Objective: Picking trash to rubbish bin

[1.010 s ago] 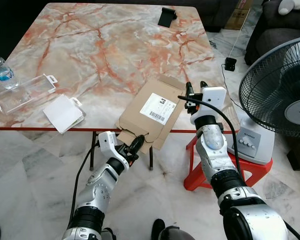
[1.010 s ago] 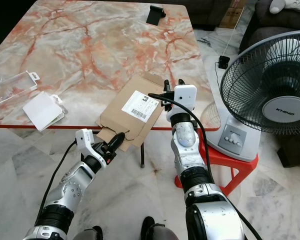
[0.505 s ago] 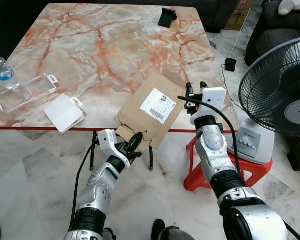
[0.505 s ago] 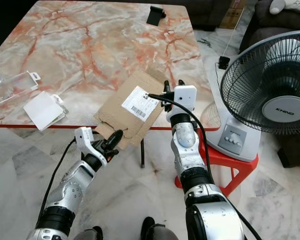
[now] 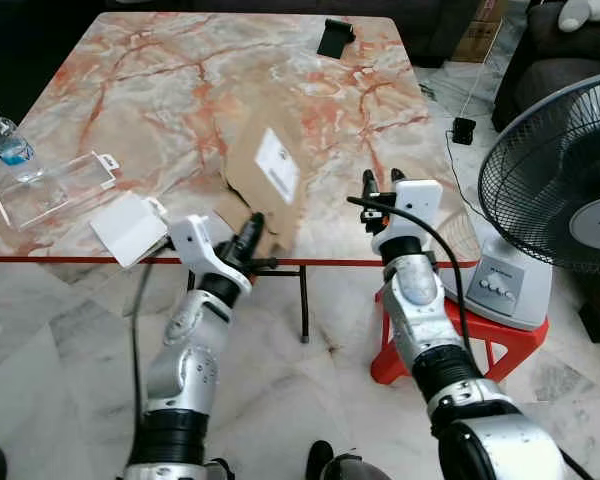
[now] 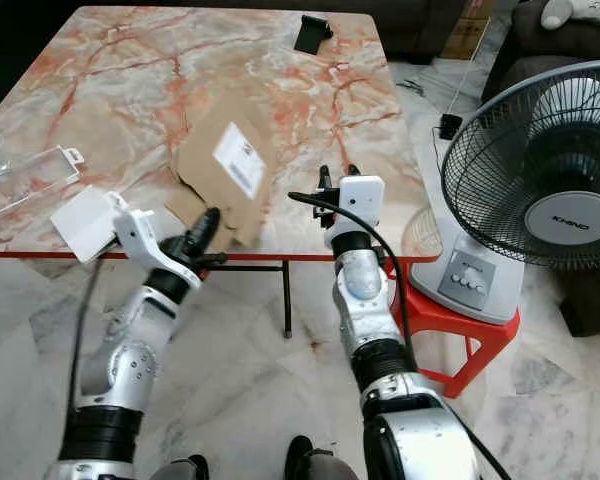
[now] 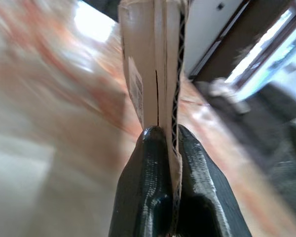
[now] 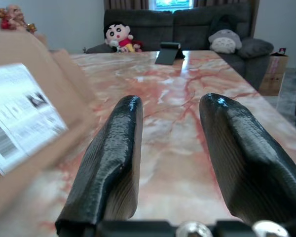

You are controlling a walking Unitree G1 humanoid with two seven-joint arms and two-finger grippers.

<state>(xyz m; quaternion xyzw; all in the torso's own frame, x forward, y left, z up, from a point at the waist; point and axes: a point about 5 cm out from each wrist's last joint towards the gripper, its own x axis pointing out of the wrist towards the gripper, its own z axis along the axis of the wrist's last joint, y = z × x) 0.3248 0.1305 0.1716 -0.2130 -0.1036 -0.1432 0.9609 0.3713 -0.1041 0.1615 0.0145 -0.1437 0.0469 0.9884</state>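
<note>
Still unreadable, cardboard (image 5: 263, 170) label (image 5: 275, 165) (blurred)

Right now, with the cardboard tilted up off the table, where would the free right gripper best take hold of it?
On the raised right edge of the cardboard, coming in sideways from the robot's right. The sheet is thin and stands tilted, so that edge is exposed. The left gripper already pinches its near corner, while the right gripper sits open beside it.

Marble table (image 5: 160, 90), fan (image 5: 565, 190), sofa (image 8: 177, 27).
</note>
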